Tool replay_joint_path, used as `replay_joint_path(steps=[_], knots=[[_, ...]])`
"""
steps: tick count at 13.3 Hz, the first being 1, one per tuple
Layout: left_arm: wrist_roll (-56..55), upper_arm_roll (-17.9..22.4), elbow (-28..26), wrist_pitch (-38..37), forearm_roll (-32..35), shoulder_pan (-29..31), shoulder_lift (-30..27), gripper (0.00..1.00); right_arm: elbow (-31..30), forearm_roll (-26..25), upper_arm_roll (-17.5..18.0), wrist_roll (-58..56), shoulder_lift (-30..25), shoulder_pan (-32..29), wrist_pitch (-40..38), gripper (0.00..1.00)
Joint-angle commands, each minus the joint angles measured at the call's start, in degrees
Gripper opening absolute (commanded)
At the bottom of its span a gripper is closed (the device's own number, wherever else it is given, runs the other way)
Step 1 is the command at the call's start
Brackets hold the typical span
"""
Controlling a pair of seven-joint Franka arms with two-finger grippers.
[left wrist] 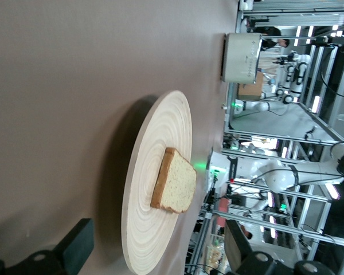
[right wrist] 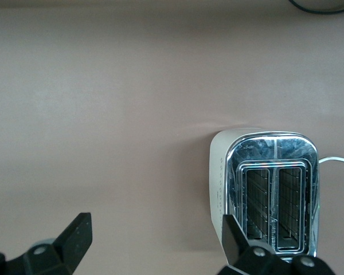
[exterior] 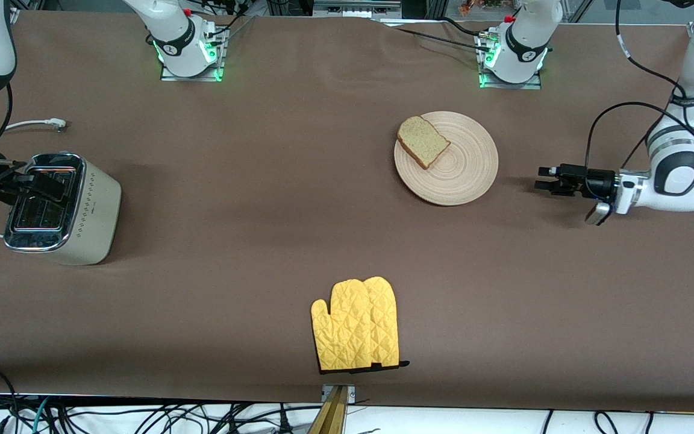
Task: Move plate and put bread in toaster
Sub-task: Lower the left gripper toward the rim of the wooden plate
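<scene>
The round beige wooden plate (exterior: pixel 461 172) lies on the brown table near the left arm's base. The bread slice (exterior: pixel 422 141) lies on the plate's edge. My left gripper (exterior: pixel 541 179) is open and empty. It is held level and low, a short gap from the plate's rim, toward the left arm's end of the table. In the left wrist view the plate (left wrist: pixel 152 172) and bread (left wrist: pixel 175 182) lie between my open left gripper's (left wrist: pixel 157 252) fingers. The cream toaster (exterior: pixel 97 211) stands at the right arm's end. My right gripper (exterior: pixel 40 184) hangs open over its slots; the right wrist view shows the toaster (right wrist: pixel 269 189) and gripper (right wrist: pixel 155 240).
A yellow quilted oven mitt (exterior: pixel 356 324) lies nearer the front camera, near the table's front edge. The toaster's white cord (exterior: pixel 34 125) runs along the table farther from the camera than the toaster. The toaster also shows small in the left wrist view (left wrist: pixel 242 57).
</scene>
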Motion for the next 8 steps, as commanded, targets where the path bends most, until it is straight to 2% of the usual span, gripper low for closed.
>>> replay_joint_path(steps=[1,3,4,6,7,8], knots=[[5.73,-0.87,-6.46,4.53,-2.2,0.0,-1.13,0.99,1.1,-0.32,0.25,-0.53,0.53,-0.25,-0.21,1.0],[7.41,-3.49,-10.67,8.4,-4.03,-0.45,-1.3,0.96,1.1,-0.23,0.25,-0.52,0.53,-0.34,-0.21,1.0],[8.03,-4.73,-12.52,10.08,-5.62,-0.45,-1.39,0.92,1.1,-0.23,0.25,-0.52,0.53,-0.34,-0.21,1.0],[10.14,-6.14,-13.59,12.72,-6.95,-0.8,-0.7,0.89,1.1,-0.23,0.25,-0.52,0.53,-0.43,-0.21,1.0],[10.14,-6.75,-13.68,13.69,-6.95,-1.15,-0.17,0.81,1.1,-0.23,0.16,-0.52,0.53,-0.43,-0.21,1.0],[10.14,-6.93,-14.12,14.65,-6.95,-1.59,-0.08,0.69,1.1,-0.23,0.16,-0.52,0.53,-0.43,-0.21,1.0]])
